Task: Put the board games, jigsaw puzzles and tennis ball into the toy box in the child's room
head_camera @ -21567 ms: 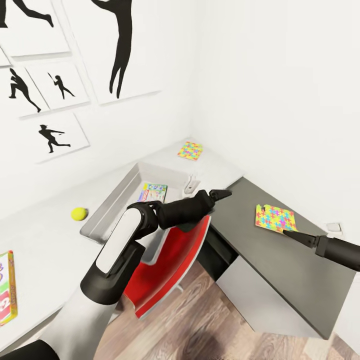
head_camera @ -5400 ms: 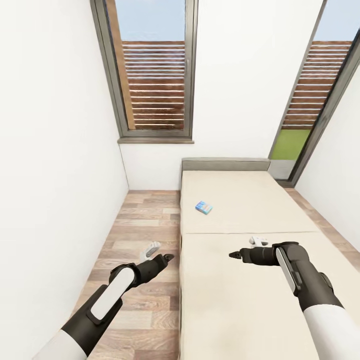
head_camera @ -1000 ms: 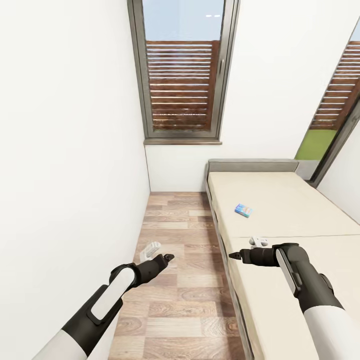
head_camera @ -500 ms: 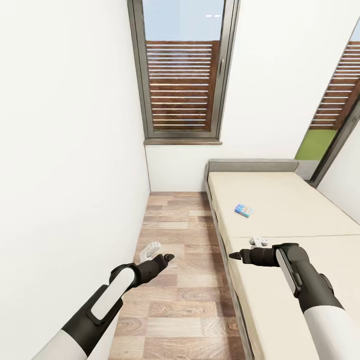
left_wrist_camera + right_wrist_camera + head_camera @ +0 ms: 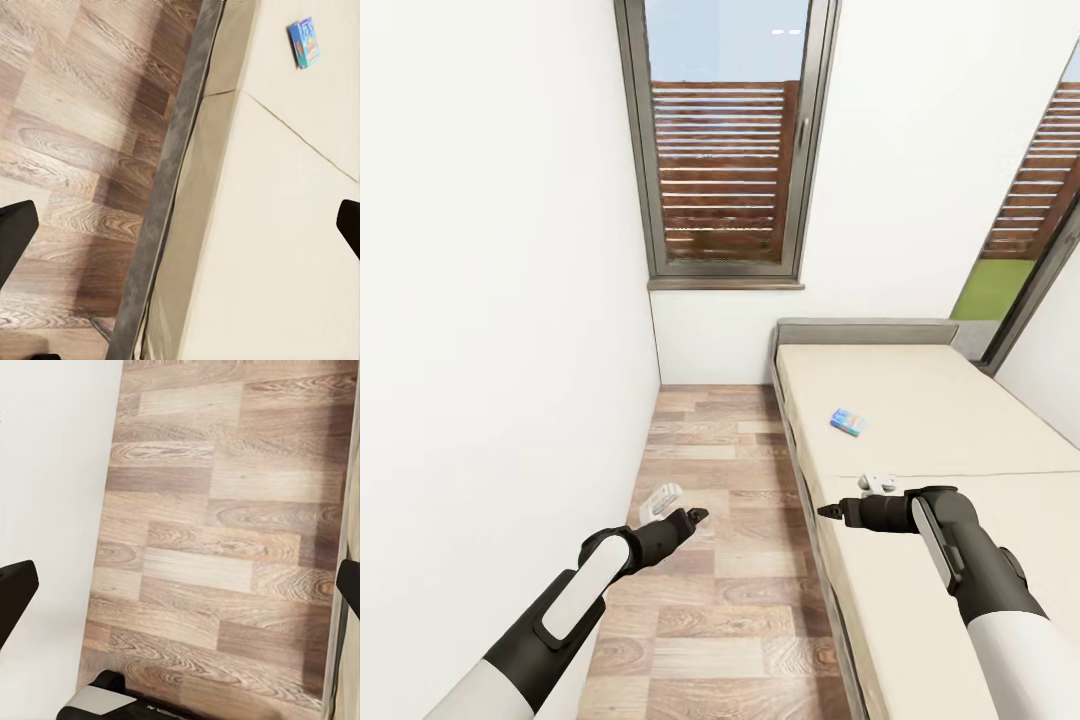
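Note:
A small blue board game lies flat on the far section of the beige bed, beyond both arms. In the left wrist view the same blue board game rests on the mattress. My left gripper hangs open over the wood floor beside the bed, with nothing in it. My right gripper is open and empty just above the bed's near edge. The table, toy box, jigsaw puzzles and tennis ball are out of view.
A white wall runs close along my left. A strip of wood-plank floor lies between it and the grey bed frame. Tall grey-framed windows stand behind the grey headboard.
The view went from the desk to the bed, then shifted so the bed lies further right. Over the last second nothing has visibly changed.

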Controlling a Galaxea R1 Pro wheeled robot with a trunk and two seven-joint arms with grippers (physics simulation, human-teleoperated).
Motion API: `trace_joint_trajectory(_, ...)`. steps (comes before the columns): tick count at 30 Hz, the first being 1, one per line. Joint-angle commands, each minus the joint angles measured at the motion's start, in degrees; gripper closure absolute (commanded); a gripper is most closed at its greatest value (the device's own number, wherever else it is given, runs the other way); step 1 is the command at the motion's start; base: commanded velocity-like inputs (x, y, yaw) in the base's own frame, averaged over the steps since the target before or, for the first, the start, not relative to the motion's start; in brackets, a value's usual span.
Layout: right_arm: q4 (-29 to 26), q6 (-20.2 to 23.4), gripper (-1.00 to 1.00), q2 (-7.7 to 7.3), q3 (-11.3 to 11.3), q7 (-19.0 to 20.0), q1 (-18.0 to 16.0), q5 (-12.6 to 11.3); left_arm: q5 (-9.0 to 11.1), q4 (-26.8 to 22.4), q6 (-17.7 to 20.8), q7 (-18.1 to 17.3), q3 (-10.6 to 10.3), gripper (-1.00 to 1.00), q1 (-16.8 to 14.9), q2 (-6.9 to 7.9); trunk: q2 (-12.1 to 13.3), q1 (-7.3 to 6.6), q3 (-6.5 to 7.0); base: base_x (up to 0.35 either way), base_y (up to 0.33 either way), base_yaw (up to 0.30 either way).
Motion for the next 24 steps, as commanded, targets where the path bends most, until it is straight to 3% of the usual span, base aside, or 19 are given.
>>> trace_joint_trajectory(1, 0.0, 0.3, -1.0, 0.01, -0.1, 0.3, -0.1, 0.1, 0.5, -0.1, -0.1, 0.5, -0.1, -1.0, -0.1, 0.05, -0.1, 0.05, -0.12, 0.154, 0.0, 0.0)
trace_joint_trajectory(24, -0.1, 0.3, -1.0, 0.01, -0.1, 0.2, -0.1, 0.2, 0.4, -0.1, 0.0, 0.4, -0.2, -1.0, -0.1, 0.08, -0.1, 0.05, -0.12, 0.288, 0.0, 0.0)
